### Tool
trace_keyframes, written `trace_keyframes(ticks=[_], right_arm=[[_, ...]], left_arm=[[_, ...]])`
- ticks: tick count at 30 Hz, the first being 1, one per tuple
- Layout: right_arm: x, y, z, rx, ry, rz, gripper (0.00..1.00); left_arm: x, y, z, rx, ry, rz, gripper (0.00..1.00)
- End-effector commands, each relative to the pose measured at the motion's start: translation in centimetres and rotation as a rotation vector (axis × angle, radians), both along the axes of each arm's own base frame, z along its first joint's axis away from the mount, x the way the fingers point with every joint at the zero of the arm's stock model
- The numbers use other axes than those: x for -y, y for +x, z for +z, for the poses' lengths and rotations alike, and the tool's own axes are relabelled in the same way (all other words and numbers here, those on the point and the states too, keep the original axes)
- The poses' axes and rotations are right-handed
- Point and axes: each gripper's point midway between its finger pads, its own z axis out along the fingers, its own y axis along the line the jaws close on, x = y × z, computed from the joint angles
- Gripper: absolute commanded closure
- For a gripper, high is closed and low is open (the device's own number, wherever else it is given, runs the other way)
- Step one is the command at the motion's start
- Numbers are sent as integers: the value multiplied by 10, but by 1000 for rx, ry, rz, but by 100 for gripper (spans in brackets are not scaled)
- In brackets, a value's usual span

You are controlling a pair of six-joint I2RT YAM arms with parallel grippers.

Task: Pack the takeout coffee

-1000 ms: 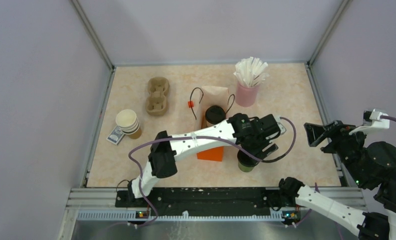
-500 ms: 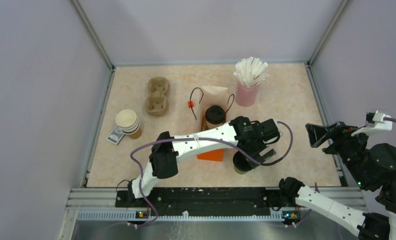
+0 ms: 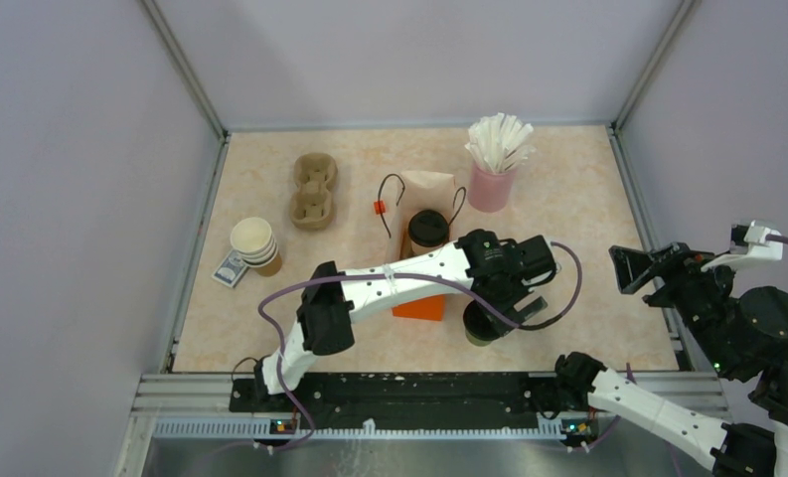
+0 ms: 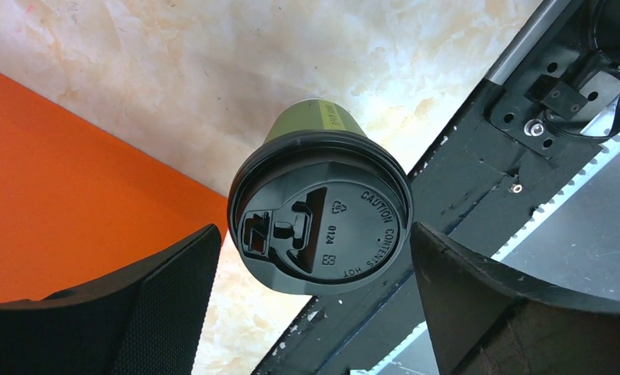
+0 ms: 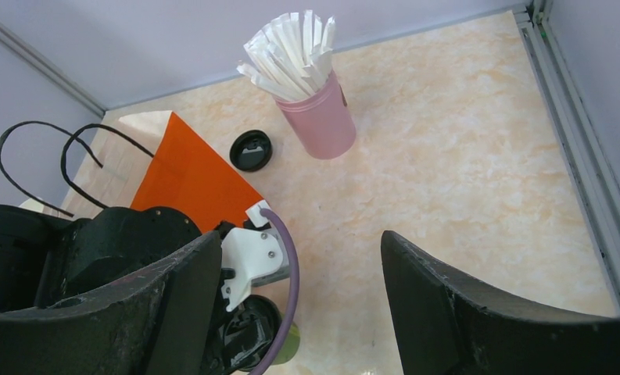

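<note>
Marbled worktop (image 3: 588, 199) carried the orange bag (image 3: 417, 306), with the coffee (image 3: 481, 326) standing just beside it near the front edge. My left tool (image 4: 313, 234) hung released around the coffee, touching neither side, so I judged this the grasp step. The next move called for closing, lifting and carrying it over the bag's mouth. Only the wrist view showed those gaps; overhead, my arm hid them. My right tool (image 3: 650, 270) gaped empty.

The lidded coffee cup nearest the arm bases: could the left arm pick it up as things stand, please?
Probably yes. The left claw hangs over the cup, jaws open on either side of it with nothing between; the orange bag stands close on one side.
</note>
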Motion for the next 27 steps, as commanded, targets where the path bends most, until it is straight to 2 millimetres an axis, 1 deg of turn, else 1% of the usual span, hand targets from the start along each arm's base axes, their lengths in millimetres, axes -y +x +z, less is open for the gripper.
trace_keyframes(ticks=[1,4,10,20,27], right_arm=[[2,-2,4,14,24,-5,27],[3,-3,4,12,28,-5,27],[4,-3,4,12,29,-7,27],[5,-3,5,15,29,-11,27],[5,-3,4,13,26,-14,27]], left_arm=[[3,-6,8,-8,-17,-33,6],[-1,-4,4,0,3,-28,8],[-1,-2,0,7,18,-30,8],[-2,-6,-13,-22,41,-36,8],[-2,-8,-16,-31,44,-39,12]])
